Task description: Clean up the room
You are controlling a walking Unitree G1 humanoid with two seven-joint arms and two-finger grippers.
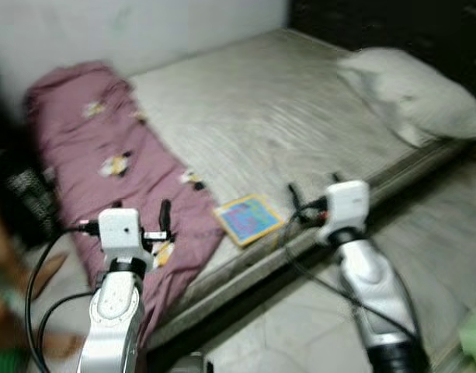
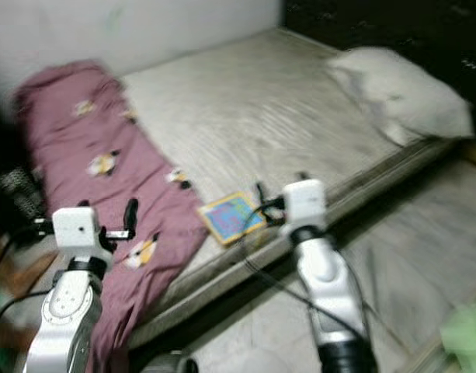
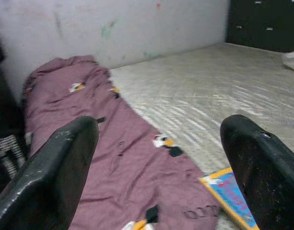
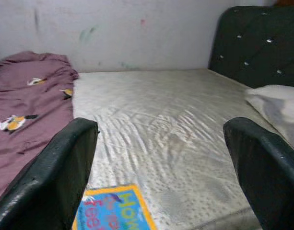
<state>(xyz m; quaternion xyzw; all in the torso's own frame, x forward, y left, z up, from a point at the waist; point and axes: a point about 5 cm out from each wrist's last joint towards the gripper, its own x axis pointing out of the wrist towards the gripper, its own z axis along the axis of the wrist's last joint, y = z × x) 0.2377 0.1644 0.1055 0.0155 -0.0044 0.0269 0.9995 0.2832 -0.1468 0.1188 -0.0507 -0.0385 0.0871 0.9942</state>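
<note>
Standing at the edge of the bed [image 1: 300, 116], I judge I am at the start of the tidying, lined up but not yet reaching for anything. The bare mattress takes up most of what I see, running back to a pale wall [image 4: 137, 33] and a dark padded headboard [image 4: 257, 43].

Next in size is the purple blanket [image 1: 113, 171], printed with small cartoon figures, lying in a long rumpled strip along my left side of the bed and spilling over the near edge. A white pillow [image 1: 412, 93] sits at the head end, well apart from it.

Smallest is the book [image 1: 249, 218], blue with a yellow border, flat near the front edge just beside the blanket.

My left gripper [image 3: 158, 167] hovers over the blanket, fingers spread wide and holding nothing. My right gripper [image 4: 161, 172] hangs above the mattress just to the right of the book, likewise spread and unloaded.

I would go for the book first: lower the right arm and get one finger under its edge, which looks awkward on a flat cover. Something green lies on the floor [image 1: 447, 233] at my right; too blurred to name.
</note>
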